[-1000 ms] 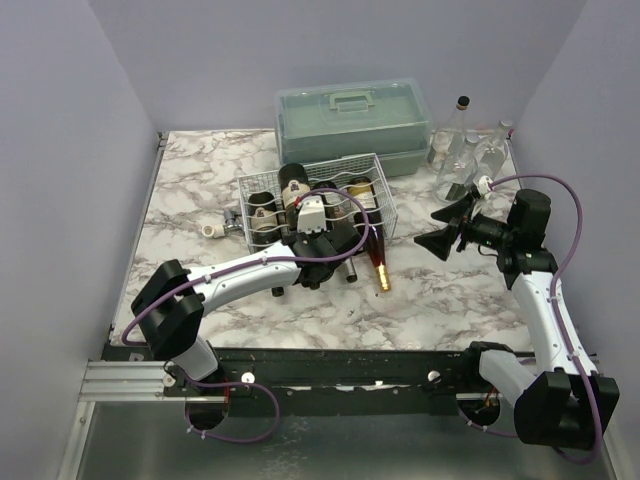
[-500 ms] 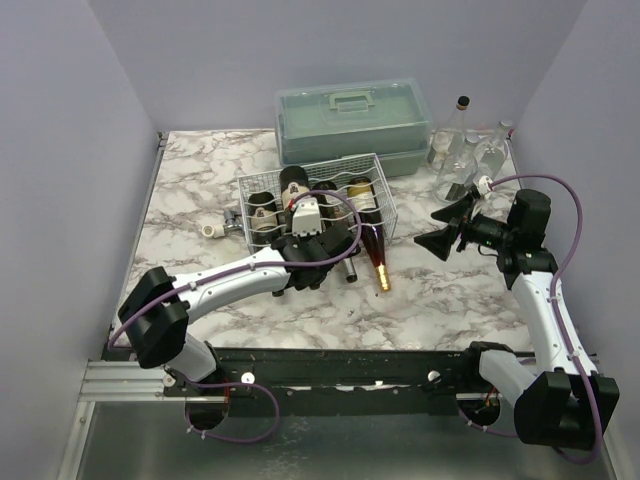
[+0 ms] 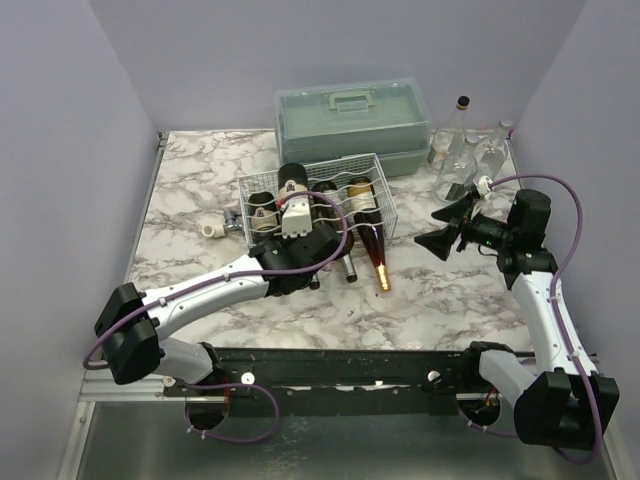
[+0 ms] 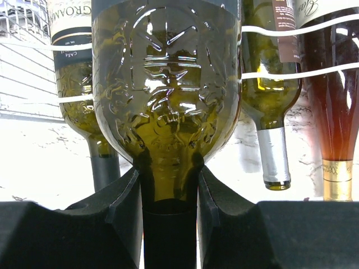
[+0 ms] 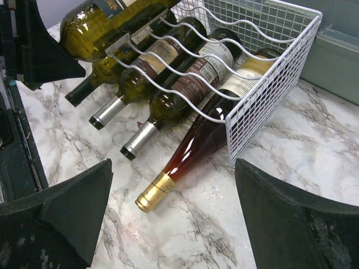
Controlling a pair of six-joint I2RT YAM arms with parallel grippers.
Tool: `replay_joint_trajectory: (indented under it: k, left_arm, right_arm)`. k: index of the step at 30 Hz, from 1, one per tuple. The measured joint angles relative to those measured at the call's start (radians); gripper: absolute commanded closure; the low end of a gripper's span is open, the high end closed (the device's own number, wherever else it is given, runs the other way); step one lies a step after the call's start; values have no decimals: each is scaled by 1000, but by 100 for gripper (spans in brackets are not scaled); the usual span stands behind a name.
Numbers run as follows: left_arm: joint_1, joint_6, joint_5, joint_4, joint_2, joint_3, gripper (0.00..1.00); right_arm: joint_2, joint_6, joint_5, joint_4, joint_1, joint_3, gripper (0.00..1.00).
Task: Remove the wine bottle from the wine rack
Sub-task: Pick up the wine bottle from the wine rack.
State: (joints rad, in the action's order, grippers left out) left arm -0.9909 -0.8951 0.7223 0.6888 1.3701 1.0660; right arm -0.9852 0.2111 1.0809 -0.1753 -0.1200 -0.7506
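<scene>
**Left gripper clamped on a bottle neck above the rack**

The left gripper is closed tight on the neck of a green bottle, one finger pressed to each side of the glass. In the left wrist view the rack's white wires cross the neighbouring bottles but pass behind the held one. The right wrist view shows it tilted above the wavy cross wires, over the left part of the rack. Whether its base touches the wire, I cannot tell.

The rack sits on the marble table, towards the far edge and about midway across. Three more green bottles lie in its grooves under the wires, necks pointing at the near edge. A reddish-amber bottle with a gold cap lies in the rightmost groove, and its neck reaches out onto the marble.

The right gripper is spread wide with nothing between its fingers. It hangs above the table near the right edge, apart from the rack and facing it.

A grey-green case stands at the far edge, just behind the rack. Clear glass bottles stand in the far right corner.
</scene>
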Motion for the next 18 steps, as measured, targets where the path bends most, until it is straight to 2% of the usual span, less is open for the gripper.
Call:
replay_joint_trajectory:
  k: [18]
  left_arm:
    - [-6, 87, -51, -73, -195, -133, 100]
  right_arm:
    - [0, 1, -3, -1, 0, 0, 7]
